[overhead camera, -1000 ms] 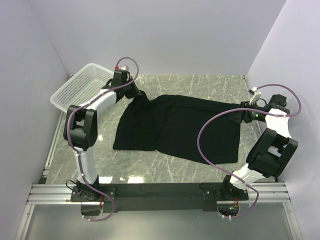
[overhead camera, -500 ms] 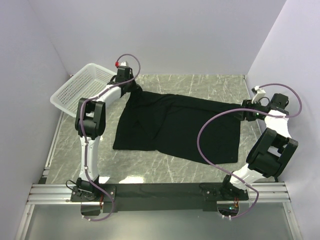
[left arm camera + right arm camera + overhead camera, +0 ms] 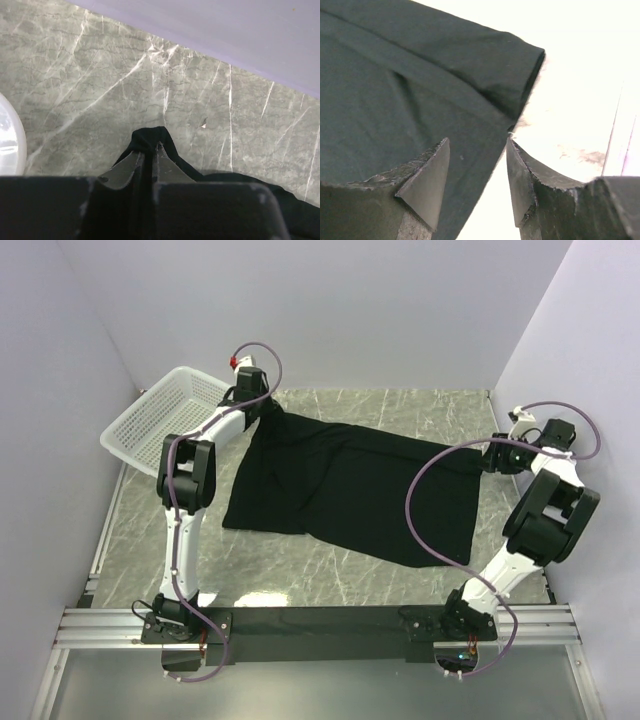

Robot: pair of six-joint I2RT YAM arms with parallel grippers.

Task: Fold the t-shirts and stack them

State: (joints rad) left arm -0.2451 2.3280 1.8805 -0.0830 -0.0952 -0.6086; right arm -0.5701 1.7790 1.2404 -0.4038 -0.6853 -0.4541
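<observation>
A black t-shirt (image 3: 350,485) lies spread across the marble table, wider than the basket. My left gripper (image 3: 262,408) is at the shirt's far left corner. In the left wrist view the left gripper (image 3: 150,150) is shut on a bunched fold of the t-shirt (image 3: 150,136), which sticks out past the fingertips. My right gripper (image 3: 490,457) is at the shirt's right edge. In the right wrist view the right gripper (image 3: 477,145) stands open just above the t-shirt (image 3: 395,90), astride its hemmed edge, with nothing pinched.
A white mesh basket (image 3: 160,415) stands at the far left, beside the left arm. Walls close in the back and both sides. The back wall is close behind the left gripper. The purple cable (image 3: 425,510) of the right arm loops over the shirt's right part.
The left arm has stretched farther back and drawn the shirt's far left corner toward the back wall. The right arm has shifted slightly back along the shirt's right edge.
</observation>
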